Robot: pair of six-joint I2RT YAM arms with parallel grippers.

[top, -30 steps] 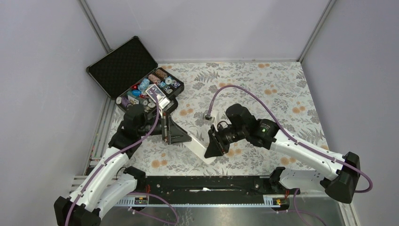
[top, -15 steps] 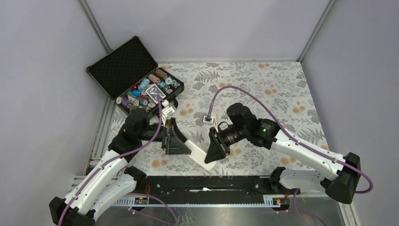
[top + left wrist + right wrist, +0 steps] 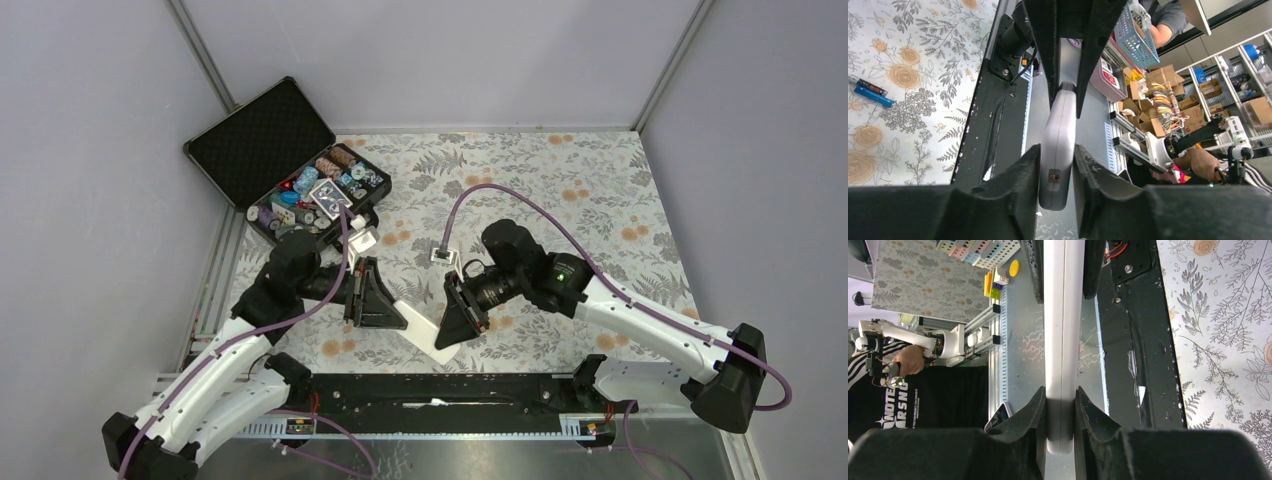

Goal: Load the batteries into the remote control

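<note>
Reaching inward with both arms bent low, pinching the remote control (image 3: 425,330) edge-on between them, clamping the left gripper (image 3: 1057,165) tight on one end and the right gripper (image 3: 1062,405) on the other, leaving the batteries (image 3: 868,92) lying on the floral cloth (image 3: 560,190) apart from the remote control.

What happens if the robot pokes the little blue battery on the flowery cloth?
It would probably roll sideways, since the blue battery is a thin round cylinder lying flat. The dark battery beside it might stop it one way. It looks tiny, so likely light.
</note>
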